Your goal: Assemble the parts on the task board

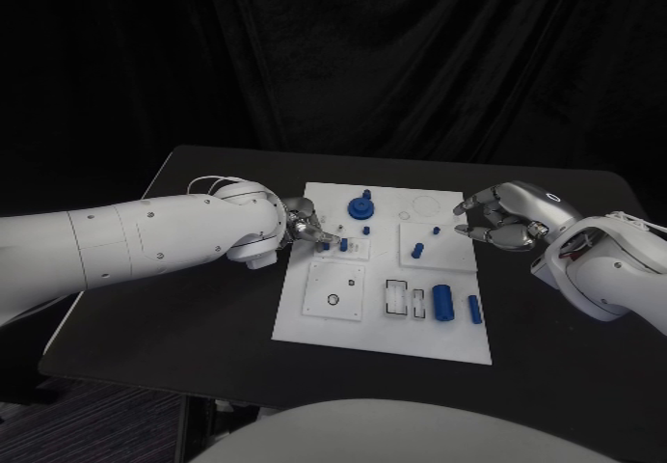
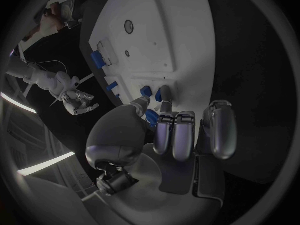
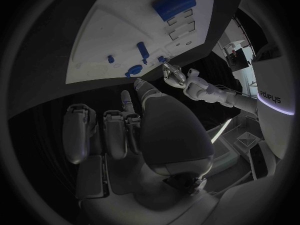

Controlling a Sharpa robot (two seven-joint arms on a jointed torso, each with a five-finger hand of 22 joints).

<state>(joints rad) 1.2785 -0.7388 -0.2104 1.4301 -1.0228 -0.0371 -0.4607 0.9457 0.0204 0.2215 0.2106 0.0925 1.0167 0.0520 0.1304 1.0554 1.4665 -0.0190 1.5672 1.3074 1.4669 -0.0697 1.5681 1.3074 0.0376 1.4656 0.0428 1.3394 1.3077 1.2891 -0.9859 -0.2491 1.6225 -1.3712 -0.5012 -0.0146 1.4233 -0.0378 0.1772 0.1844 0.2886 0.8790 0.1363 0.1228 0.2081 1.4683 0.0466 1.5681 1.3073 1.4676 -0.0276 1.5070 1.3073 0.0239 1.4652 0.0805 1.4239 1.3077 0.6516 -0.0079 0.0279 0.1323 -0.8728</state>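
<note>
Task board point(image 1: 317, 323) sits mid-desk point(image 1: 167, 318), white plate, long axis running 12 to 6. Left hand point(image 1: 308, 230) is at the board's 9 o'clock edge, fingertips narrowed over a small blue part point(image 1: 343, 245) there; can't tell if it actually pinches it. Left wrist view puts the fingertips point(image 2: 166, 106) right at two blue parts point(image 2: 145, 91) near the board rim. Right hand point(image 1: 503, 218) hovers off the board's 3 o'clock edge, fingers curled in, holding nothing. Blue knob point(image 1: 360, 205) stands near 12, blue cylinder point(image 1: 442, 301) and a slimmer blue peg point(image 1: 474, 309) lie toward 5, short peg point(image 1: 417, 251) stands right of centre.
</note>
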